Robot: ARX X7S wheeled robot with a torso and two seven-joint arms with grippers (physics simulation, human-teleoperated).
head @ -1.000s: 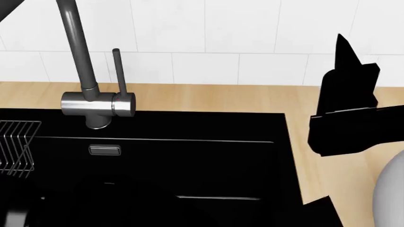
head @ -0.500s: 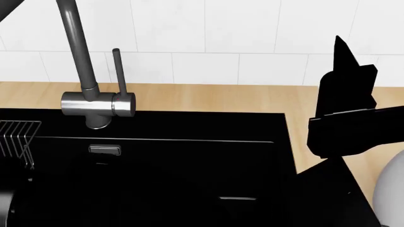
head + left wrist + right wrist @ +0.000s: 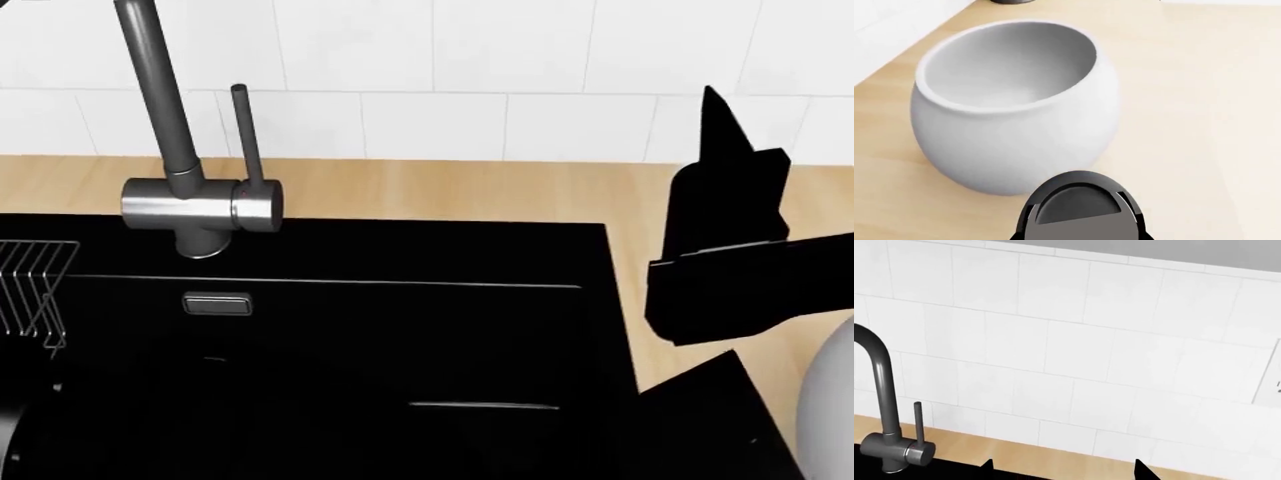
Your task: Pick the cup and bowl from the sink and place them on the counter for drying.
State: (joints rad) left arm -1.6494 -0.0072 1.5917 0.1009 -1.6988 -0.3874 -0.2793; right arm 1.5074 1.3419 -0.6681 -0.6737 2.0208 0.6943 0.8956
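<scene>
The large white bowl (image 3: 1014,105) stands upright on the beige counter (image 3: 1201,100); its edge shows at the head view's far right (image 3: 835,400). The cup's dark round lid (image 3: 1077,207) sits right at my left gripper (image 3: 1077,222), close beside the bowl and above the counter; the gripper looks shut on the cup, its fingers mostly hidden. The cup does not show in the head view. My right gripper (image 3: 741,130) hangs open over the counter (image 3: 441,190) right of the black sink (image 3: 400,350), pointing at the wall, and its two fingertips (image 3: 987,465) hold nothing.
The grey faucet (image 3: 174,200) rises at the sink's back left. A wire rack (image 3: 27,290) sits at the left edge. A black arm section (image 3: 707,420) crosses the sink's right rim. White tiled wall (image 3: 1074,340) runs behind the counter.
The black arm section at the lower right has pushed in over the sink's right rim. The head view has shifted slightly, so the faucet sits a little higher. My right gripper barely moved.
</scene>
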